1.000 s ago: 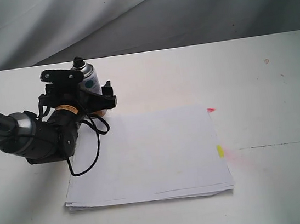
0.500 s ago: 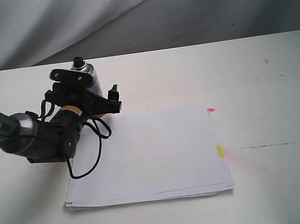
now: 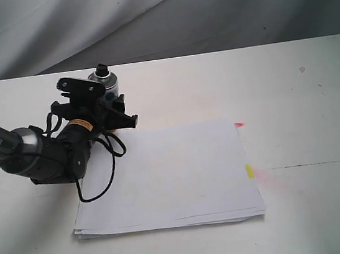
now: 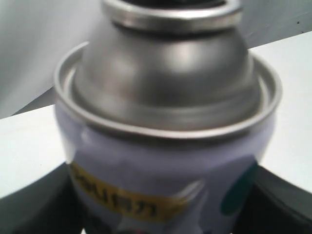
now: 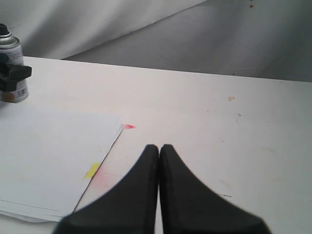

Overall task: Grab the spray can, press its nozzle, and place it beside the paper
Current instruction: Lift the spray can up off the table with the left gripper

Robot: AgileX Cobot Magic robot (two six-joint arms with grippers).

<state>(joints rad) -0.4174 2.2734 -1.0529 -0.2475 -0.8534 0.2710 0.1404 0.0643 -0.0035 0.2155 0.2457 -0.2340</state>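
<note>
Item, can [image 3: 108, 85]: we record it upright, long axis vertical, with the black nozzle [image 3: 101, 69] at the top above the silver dome; we cannot tell which way the spray opening faces. Position: far left of the table [image 3: 306, 115], just beyond the far left corner of the paper [image 3: 176, 176], and apart from the sheets in the right wrist view. Its base seems to sit on the table, though the exterior view hides it. Holder: left gripper [image 3: 105, 101], reaching in low from the left, pinching the can on its body below the dome, with dark fingers [image 4: 280, 200] against both sides in the left wrist view. Right gripper [image 5: 159, 152]: fingers pressed together, holding nothing, over the table past the paper's tabbed edge. Paper edges: the long sides run left to right, and the right edge carries a pink tab [image 3: 239, 124] and a yellow tab [image 3: 249, 170]. The near left corner shows the stack slightly fanned. A black cable [image 3: 102, 186] from the left arm loops over the left edge. Open room: we note broad bare table to the right of the tabs, a narrower strip between the far paper edge and the table's far edge, and a band along the near side.
</note>
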